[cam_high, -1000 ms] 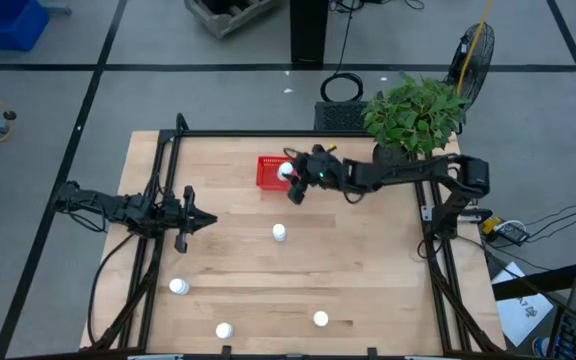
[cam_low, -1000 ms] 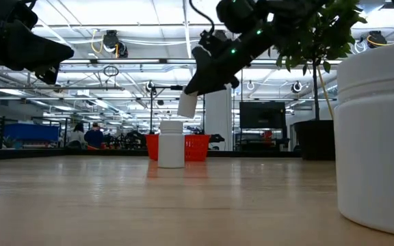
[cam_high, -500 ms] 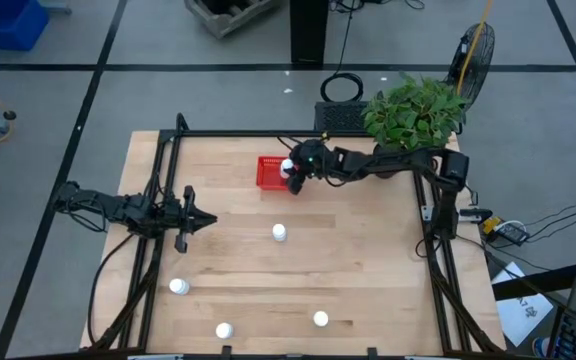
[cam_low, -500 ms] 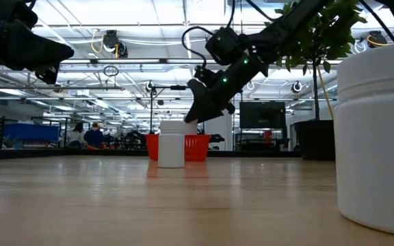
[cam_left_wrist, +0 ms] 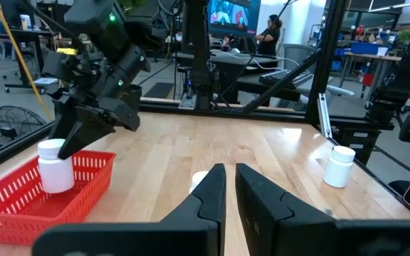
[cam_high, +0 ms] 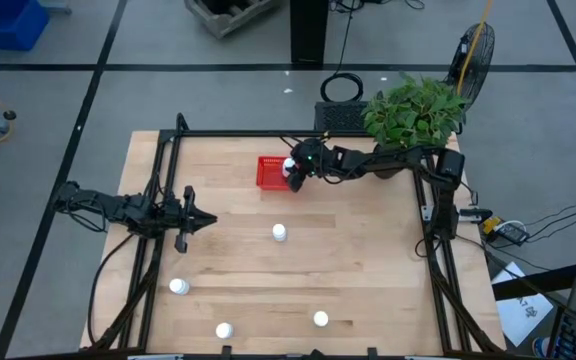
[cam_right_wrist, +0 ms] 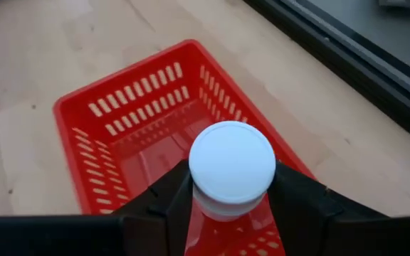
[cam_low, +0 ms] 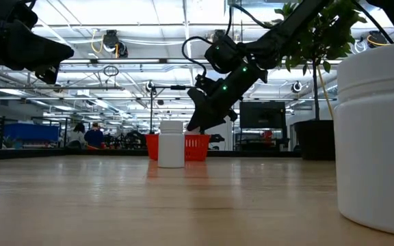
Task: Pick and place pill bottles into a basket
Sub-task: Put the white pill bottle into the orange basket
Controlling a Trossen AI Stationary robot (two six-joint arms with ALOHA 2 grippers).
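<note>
Red meshed plastic basket (cam_high: 271, 171) sits at the table's far side; the right gripper (cam_high: 293, 170) hangs over it, pinching a small white capped pill bottle (cam_right_wrist: 232, 169). Left gripper (cam_high: 206, 221) waits pressed together, near a second white bottle (cam_high: 279, 233).

The right arm stretches across the table's far side, its right gripper (cam_right_wrist: 232, 203) tipped downward over the basket (cam_right_wrist: 119, 121), fingers clamped on a pill bottle (cam_right_wrist: 231, 168). The left arm waits well away from the basket, left gripper (cam_left_wrist: 230, 186) closed and empty.
</note>
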